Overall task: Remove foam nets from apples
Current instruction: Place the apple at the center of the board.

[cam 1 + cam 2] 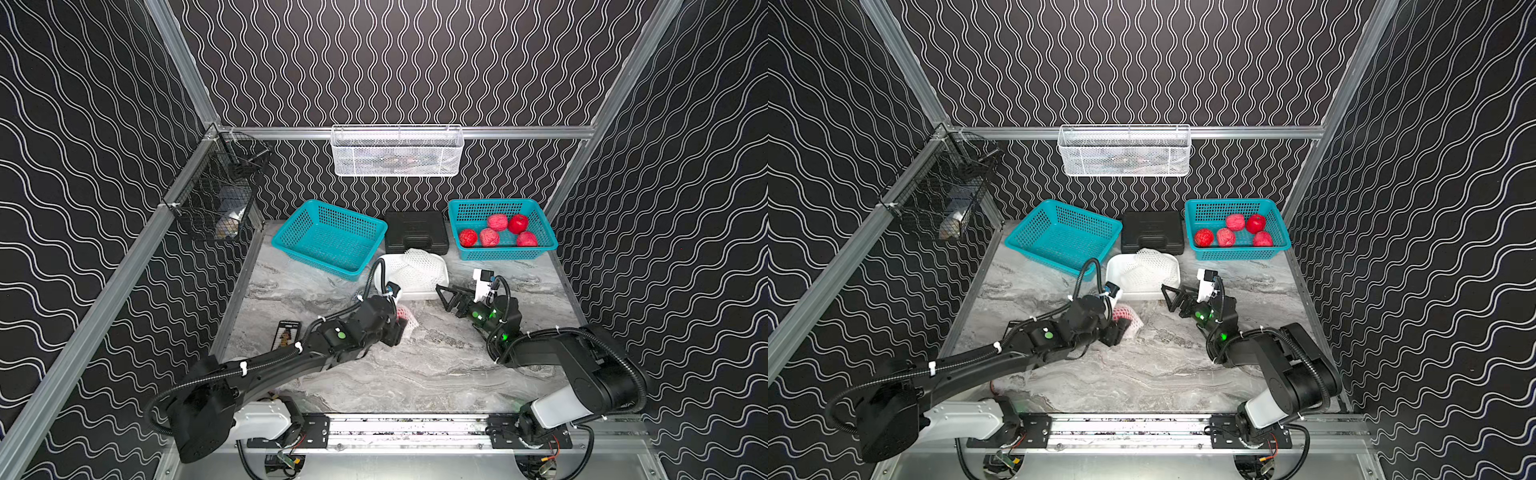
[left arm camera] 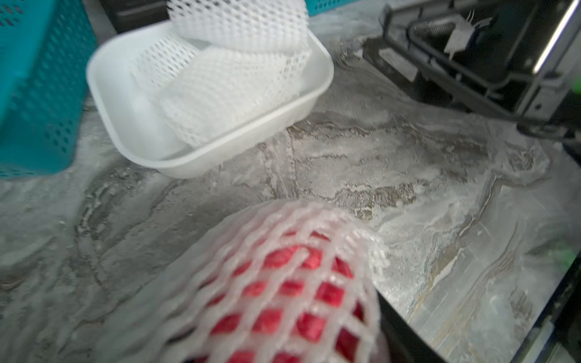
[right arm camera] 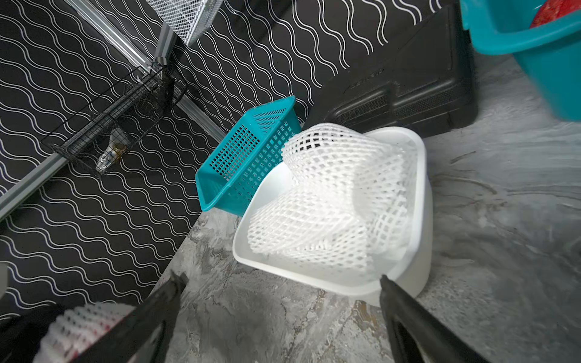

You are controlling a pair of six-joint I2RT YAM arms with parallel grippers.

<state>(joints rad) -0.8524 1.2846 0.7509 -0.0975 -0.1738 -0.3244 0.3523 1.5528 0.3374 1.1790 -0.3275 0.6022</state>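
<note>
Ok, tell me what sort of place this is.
Likely a robot test cell: black wavy-patterned walls in a silver aluminium frame, two black robot arms mounted on a metal rail.

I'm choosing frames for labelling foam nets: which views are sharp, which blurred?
Both top views: sharp, evenly lit; the round red apples look crisp. Left wrist view: the white foam net over a red apple is near and soft. Right wrist view: loose white foam nets are clear, the grey marbled tabletop smears edgeward.

Marble tabletop (image 1: 415,374) — left teal basket (image 1: 289,232), right teal basket (image 1: 507,252), black case (image 1: 415,232), white tub (image 1: 411,296).
</note>
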